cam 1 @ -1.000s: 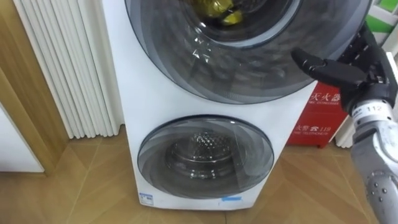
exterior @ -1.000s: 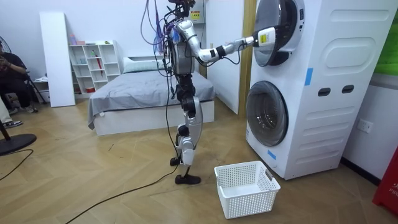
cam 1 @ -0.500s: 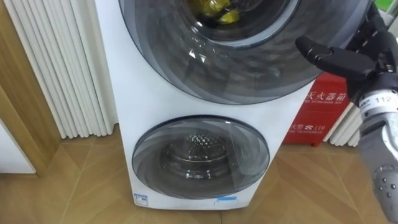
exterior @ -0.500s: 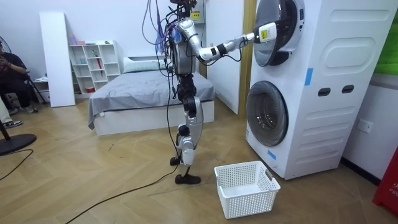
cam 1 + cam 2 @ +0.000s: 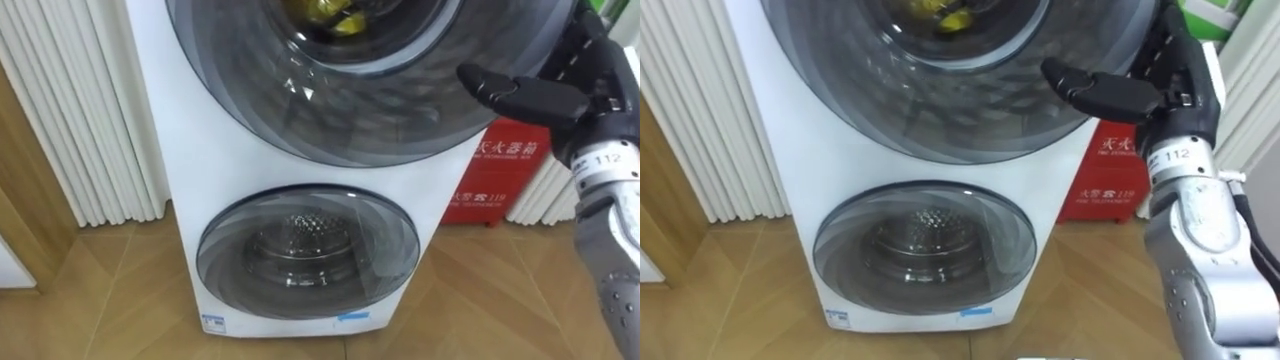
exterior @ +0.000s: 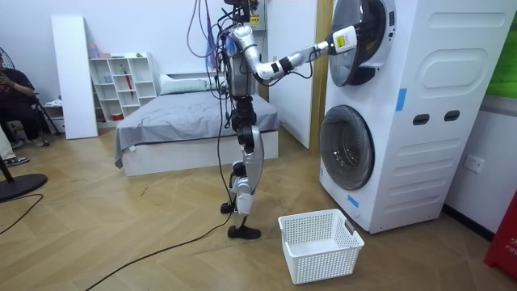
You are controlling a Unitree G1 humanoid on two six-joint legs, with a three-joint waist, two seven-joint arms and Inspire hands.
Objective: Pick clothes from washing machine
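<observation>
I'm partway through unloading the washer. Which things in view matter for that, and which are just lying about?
For the job:
upper washer door
yellow clothes behind its glass
right hand at that door's edge
white basket on the floor

Lying about:
lower washer door
red box
bed
shelf

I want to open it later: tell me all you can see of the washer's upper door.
The upper door is a large round porthole of dark, smoky see-through material inside a grey rim, glossy with reflections. It sits on the white washing machine front, above a smaller lower door. A yellow thing shows through it. The right robot hand lies at its right rim; whether it is latched cannot be told.
</observation>
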